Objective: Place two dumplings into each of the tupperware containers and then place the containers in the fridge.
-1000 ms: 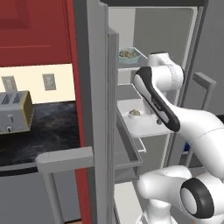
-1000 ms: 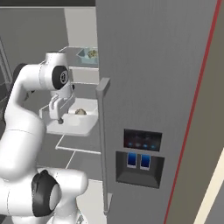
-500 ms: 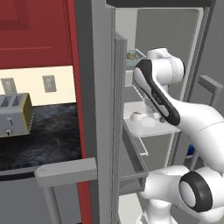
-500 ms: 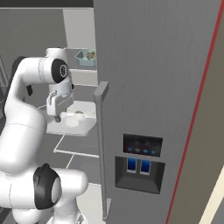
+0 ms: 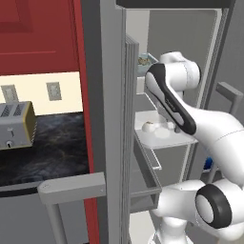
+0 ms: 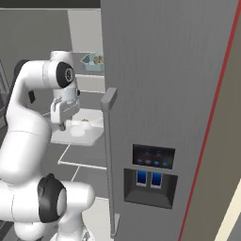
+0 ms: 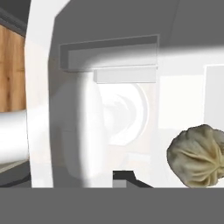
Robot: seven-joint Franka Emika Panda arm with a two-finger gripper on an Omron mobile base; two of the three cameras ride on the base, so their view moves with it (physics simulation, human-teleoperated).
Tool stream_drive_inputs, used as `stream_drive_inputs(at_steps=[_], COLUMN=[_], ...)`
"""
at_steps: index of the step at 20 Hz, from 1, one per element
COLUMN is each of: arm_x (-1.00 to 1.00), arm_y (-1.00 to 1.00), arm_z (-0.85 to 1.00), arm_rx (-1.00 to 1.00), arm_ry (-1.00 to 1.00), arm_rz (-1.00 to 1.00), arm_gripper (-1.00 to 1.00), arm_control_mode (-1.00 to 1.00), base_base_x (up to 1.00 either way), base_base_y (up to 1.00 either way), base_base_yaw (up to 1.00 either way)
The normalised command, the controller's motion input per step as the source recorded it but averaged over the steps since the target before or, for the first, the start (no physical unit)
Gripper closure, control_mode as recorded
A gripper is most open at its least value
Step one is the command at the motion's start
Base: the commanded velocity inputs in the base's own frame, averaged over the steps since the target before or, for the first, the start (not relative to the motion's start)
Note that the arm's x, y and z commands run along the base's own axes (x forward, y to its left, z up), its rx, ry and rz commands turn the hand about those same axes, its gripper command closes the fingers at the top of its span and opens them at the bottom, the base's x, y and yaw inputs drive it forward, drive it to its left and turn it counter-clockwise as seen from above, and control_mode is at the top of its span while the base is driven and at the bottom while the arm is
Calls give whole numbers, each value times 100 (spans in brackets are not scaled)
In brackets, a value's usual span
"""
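The fridge (image 6: 164, 84) stands open, and my arm reaches into it past the grey door (image 5: 107, 95). The white tupperware container (image 6: 77, 134) hangs above a lower shelf, with my gripper (image 6: 61, 124) shut on its near rim. One tan dumpling can be seen in it, and it shows large in the hand view beside the white wall (image 7: 78, 127) of the container. The pale blue container (image 6: 94, 61), also (image 5: 145, 59), sits on the upper shelf with dumplings in it.
A grey bar handle (image 6: 108, 141) runs down the door's edge, beside a dispenser panel (image 6: 150, 174). Inner door shelves (image 5: 143, 176) jut out close to my arm. At the left, a toaster (image 5: 14, 124) sits on the dark counter under the red cabinet (image 5: 43, 33).
The whole picture has shifted slightly, so the camera has moved. My arm's elbow has risen and the white container has gone a little deeper into the fridge, still in my grip.
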Motion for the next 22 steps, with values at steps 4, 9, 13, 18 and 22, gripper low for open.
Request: stream_drive_inputs(at_steps=[4, 9, 13, 18, 22], arm_x=[-22, -89, -31, 15, 0], arm_y=[0, 0, -1, -3, 0], arm_z=[0, 0, 0, 0, 2], arm_rx=[0, 0, 0, 2, 7], arm_ry=[0, -5, -21, -22, -34], arm_rz=[0, -2, -9, -18, -5], arm_gripper=[100, 100, 100, 100, 100], arm_control_mode=[-100, -100, -100, -100, -100], base_base_x=[0, 0, 0, 0, 0], base_base_y=[0, 0, 0, 0, 0], base_base_yaw=[0, 0, 0, 0, 0])
